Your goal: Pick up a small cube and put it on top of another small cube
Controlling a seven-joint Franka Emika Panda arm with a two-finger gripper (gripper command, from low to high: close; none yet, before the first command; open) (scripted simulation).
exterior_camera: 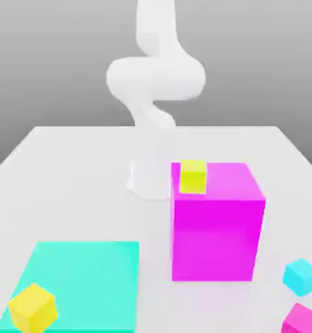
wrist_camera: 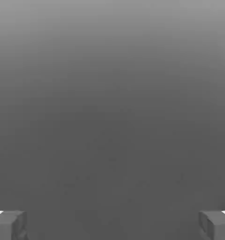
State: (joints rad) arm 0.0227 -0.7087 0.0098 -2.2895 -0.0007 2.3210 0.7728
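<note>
1. Your small plain magenta cube [exterior_camera: 304, 319] lies on the white table [exterior_camera: 80, 175] at the exterior view's lower right corner, partly cut by the picture's edge.
2. Just beside it, slightly farther from the camera, you have a small cyan cube [exterior_camera: 301, 276]; the two sit close, and you cannot tell whether they touch.
3. Toward the exterior view's left of those two stands a much larger magenta block [exterior_camera: 216, 235], and a small yellow cube [exterior_camera: 192, 176] rests on its top face near the front left corner.
4. Farther to the exterior view's left, a flat teal square mat [exterior_camera: 87, 273] lies on the table, with a second small yellow cube [exterior_camera: 32, 307] sitting tilted on its near left corner.
5. Behind the large block you see the white robot arm [exterior_camera: 152, 84] rising from its base and bending overhead.
6. The hand view gives you what the exterior view lacks: the gripper [wrist_camera: 112, 225] with its grey fingertips [wrist_camera: 9, 225] standing wide apart, nothing between them, against a plain grey background.
</note>
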